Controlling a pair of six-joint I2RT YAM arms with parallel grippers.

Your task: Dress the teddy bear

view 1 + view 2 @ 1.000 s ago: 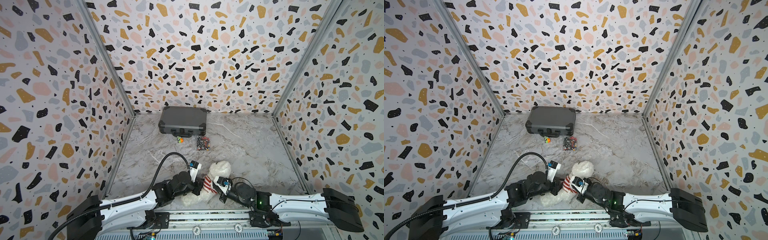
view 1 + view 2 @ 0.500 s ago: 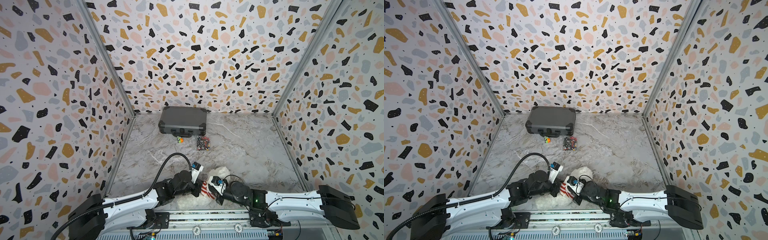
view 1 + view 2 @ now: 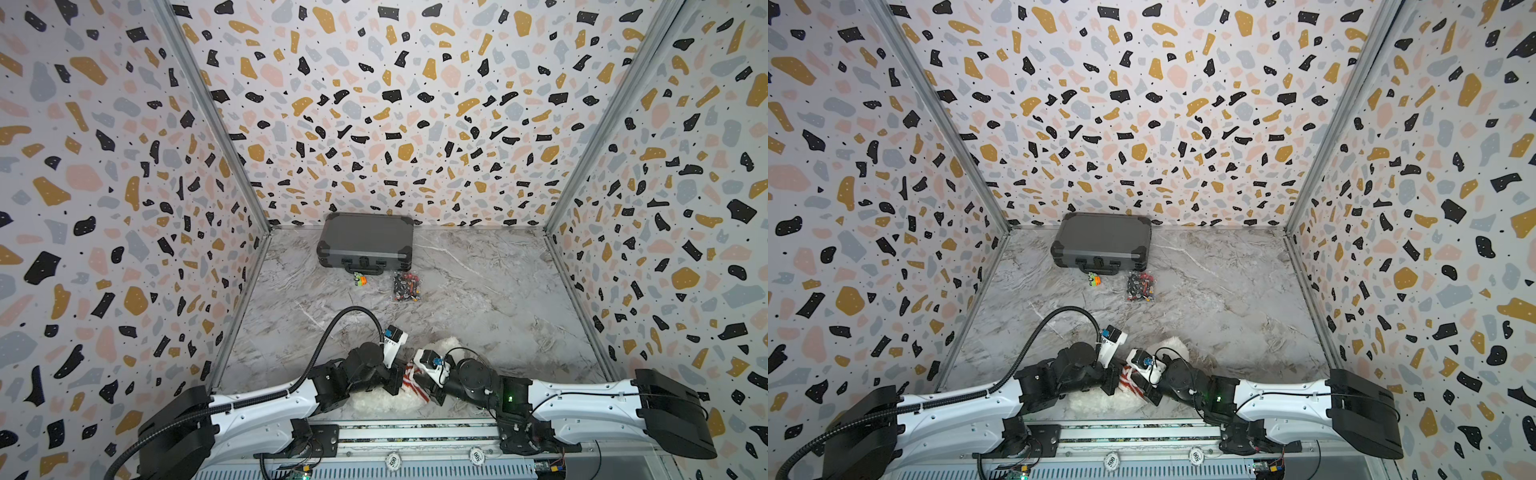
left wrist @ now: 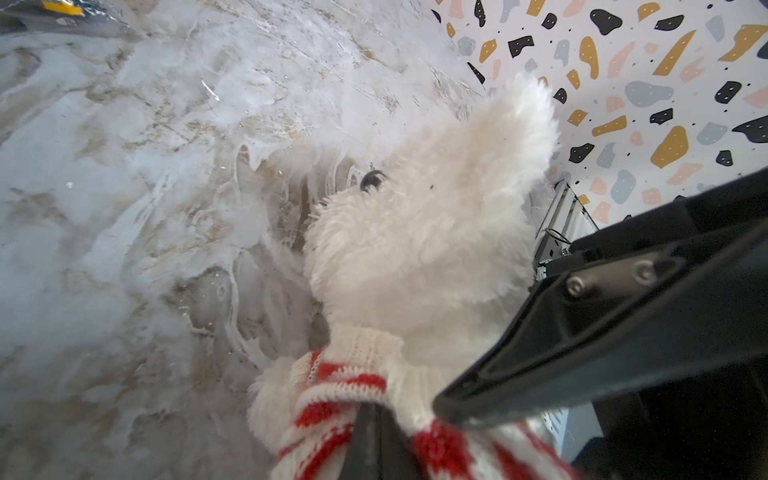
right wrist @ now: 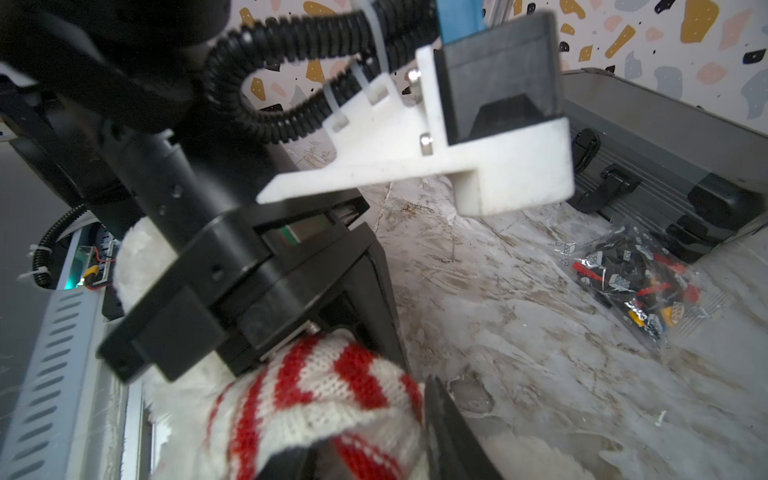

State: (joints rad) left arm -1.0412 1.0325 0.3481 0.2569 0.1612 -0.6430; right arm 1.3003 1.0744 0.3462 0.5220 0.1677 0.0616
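The teddy bear (image 3: 448, 345) (image 3: 1174, 345) lies at the table's front edge between both arms, mostly hidden under them. Its white head (image 4: 436, 232) with one dark eye shows in the left wrist view. A red and white striped knit sweater (image 3: 410, 374) (image 4: 353, 374) (image 5: 316, 386) sits bunched around its neck and chest. My left gripper (image 3: 400, 380) (image 4: 378, 440) is shut on the sweater's edge. My right gripper (image 3: 429, 384) (image 5: 370, 449) faces it from the other side, its fingers apart with a fold of the sweater between them.
A grey case (image 3: 365, 241) lies at the back wall. In front of it are a small orange and green toy (image 3: 359, 279) and a clear bag of small pieces (image 3: 406, 286) (image 5: 631, 282). Patterned walls close three sides.
The right arm has slid left toward the left gripper, covering more of the bear's head. The right gripper's fingers have parted. The left gripper keeps its hold on the sweater.
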